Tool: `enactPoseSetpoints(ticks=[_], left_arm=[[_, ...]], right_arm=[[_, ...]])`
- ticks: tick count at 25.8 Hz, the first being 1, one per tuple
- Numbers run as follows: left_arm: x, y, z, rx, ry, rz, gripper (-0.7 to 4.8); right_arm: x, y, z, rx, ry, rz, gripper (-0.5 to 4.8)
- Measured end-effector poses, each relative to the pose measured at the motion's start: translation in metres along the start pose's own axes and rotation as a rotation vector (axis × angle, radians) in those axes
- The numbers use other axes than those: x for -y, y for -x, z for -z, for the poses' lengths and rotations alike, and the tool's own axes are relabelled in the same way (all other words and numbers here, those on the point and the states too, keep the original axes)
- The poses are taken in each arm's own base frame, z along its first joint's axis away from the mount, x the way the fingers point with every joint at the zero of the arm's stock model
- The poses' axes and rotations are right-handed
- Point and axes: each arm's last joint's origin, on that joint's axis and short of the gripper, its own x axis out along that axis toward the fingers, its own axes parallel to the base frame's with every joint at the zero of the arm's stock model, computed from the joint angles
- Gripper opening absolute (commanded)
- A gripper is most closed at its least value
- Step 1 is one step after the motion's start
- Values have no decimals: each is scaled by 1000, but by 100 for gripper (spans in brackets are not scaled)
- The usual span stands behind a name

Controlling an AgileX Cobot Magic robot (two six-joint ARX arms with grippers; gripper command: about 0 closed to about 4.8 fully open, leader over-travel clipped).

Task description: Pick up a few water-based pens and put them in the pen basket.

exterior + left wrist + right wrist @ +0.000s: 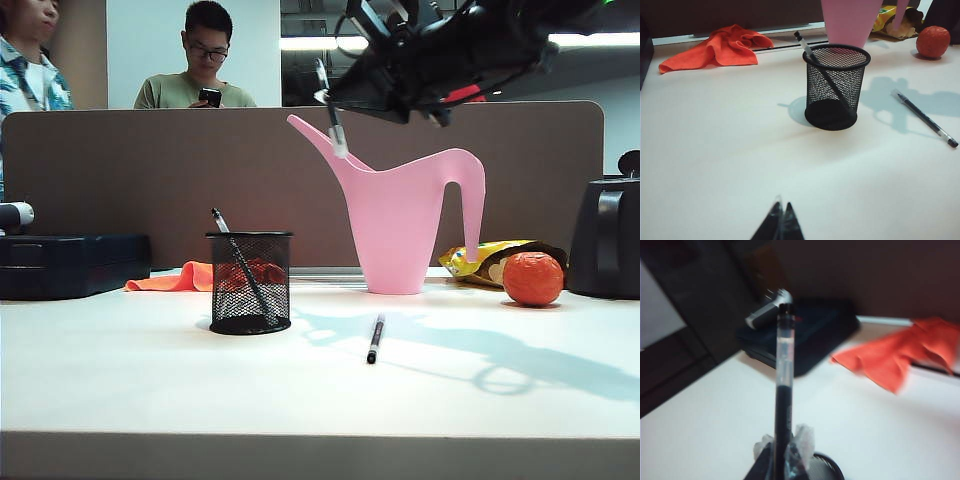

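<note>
The right gripper (338,125) hangs high in the air near the far edge of the surface, in front of the pink watering can (400,215), with its jaws clamped on a clear-barrelled pen (331,110) that stands close to upright, one end poking above the fingers and the other just below them; the right wrist view shows the same pen (782,390) pinched between the taped pads (802,442), with what looks like the dark rim of the pen basket (832,467) peeking in just beside them, though blur leaves that unsure. The pen basket (250,282) stands on the surface well below this gripper and off toward the left edge, so the carried pen probably has to travel leftward and down, staying near vertical, to drop through the open rim. One pen (243,265) already leans inside the mesh, its top resting against the rim on the far left side, which leaves most of the mouth free. A third, mostly black pen (375,338) lies flat on the surface to the right of the basket and nearer the front edge, its long axis running roughly from front to back with a slight slant; it is closer to the right arm than the left. The left gripper (780,222) sits low near the front left edge with its fingertips pressed together and nothing between them, pointing toward the basket (836,87) but well apart from it
</note>
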Motion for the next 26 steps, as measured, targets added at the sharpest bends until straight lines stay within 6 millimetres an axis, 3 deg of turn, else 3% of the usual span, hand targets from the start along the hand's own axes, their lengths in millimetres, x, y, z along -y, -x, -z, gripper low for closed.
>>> enactPoseSetpoints(ticks=[6, 14, 20, 26], left_arm=[[0, 0, 0, 0, 0, 0, -3], [0, 0, 0, 0, 0, 0, -3], [0, 0, 0, 0, 0, 0, -3], [0, 0, 0, 0, 0, 0, -3]], right_arm=[[5, -20, 19, 90, 62, -98, -9], [15, -41, 52, 65, 48, -117, -9], [10, -70, 43, 114, 76, -163, -9], [17, -84, 59, 43, 42, -114, -9]])
